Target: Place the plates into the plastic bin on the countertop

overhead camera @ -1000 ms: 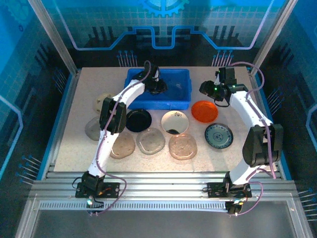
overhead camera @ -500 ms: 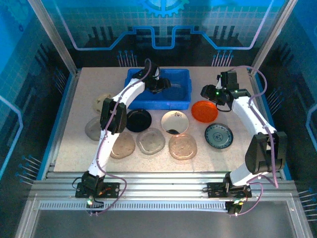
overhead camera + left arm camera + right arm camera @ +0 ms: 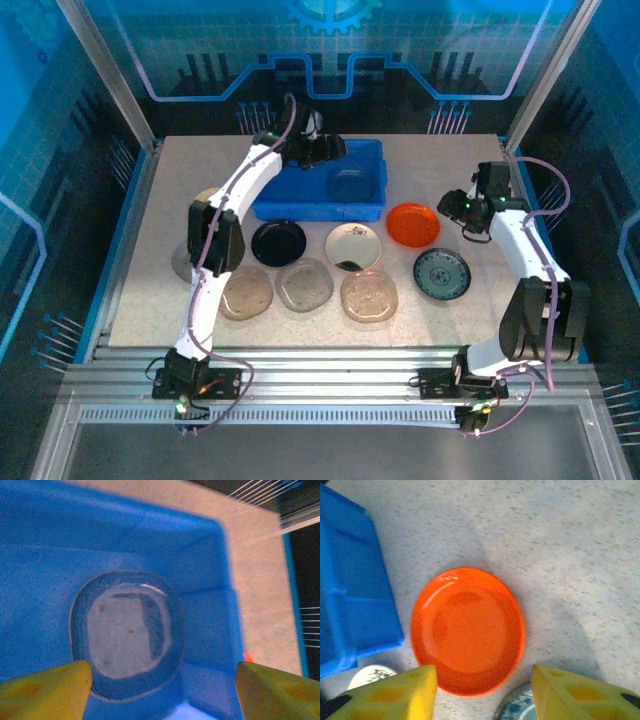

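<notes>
The left jaws hang spread wide over the blue bin (image 3: 300,210), holding nothing; a clear plate (image 3: 125,635) lies flat inside. The right jaws hover spread apart above the orange plate (image 3: 467,630) on the worktop (image 3: 430,320), empty. Next they likely must move away from it

From above and behind, we overlook the whole countertop (image 3: 420,165). Our left wrist view looks closely down into the plastic bin (image 3: 45,545); our right wrist view, equally near, shares that bin's corner beside the orange plate (image 3: 467,630).
</notes>
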